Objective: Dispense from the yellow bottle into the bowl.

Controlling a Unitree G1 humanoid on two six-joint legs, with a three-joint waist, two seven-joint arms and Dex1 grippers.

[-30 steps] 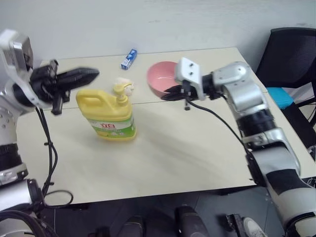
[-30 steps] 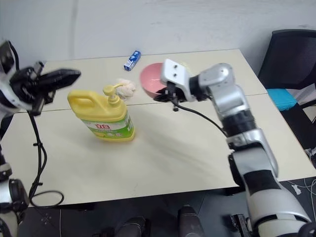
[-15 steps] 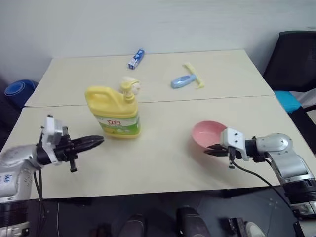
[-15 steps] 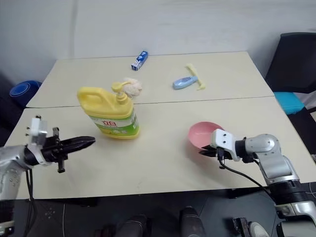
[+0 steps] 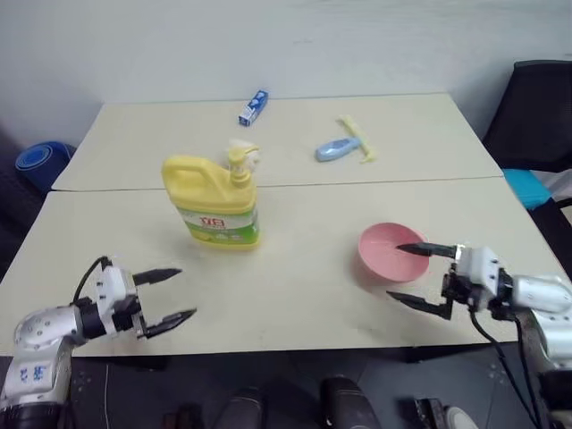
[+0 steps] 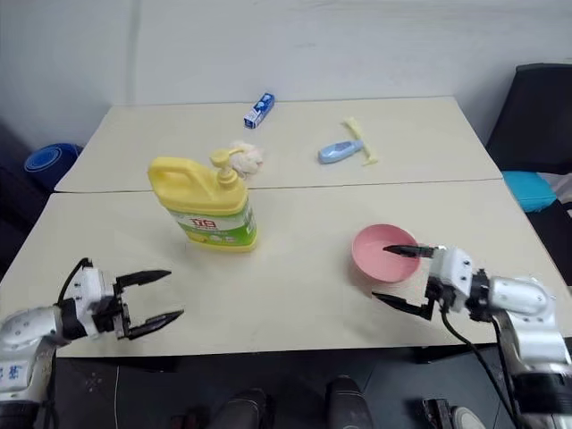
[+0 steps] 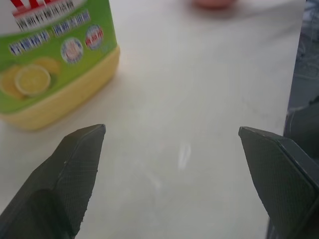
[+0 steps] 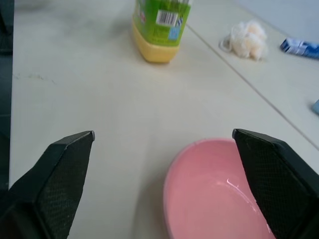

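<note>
One squat yellow plastic bottle (image 5: 217,204) at centre, one round pink plastic bowl (image 5: 391,254) at lower right, on two beige tables (image 5: 295,295); both the left gripper (image 5: 165,294) and the right gripper (image 5: 410,273) are spread, holding nothing.

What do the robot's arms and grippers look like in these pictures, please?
Both arms are silver-grey metal with black joints. Each ends in a white wrist block and a gripper, left and right, with two long, pointed black fingers textured on the inner face. Black cables loop along both wrists.

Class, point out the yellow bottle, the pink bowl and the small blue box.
yellow bottle (image 5: 222,219): left eye view, on its label.
pink bowl (image 5: 380,255): left eye view, inside surface.
small blue box (image 6: 259,111): right eye view, its middle.
</note>
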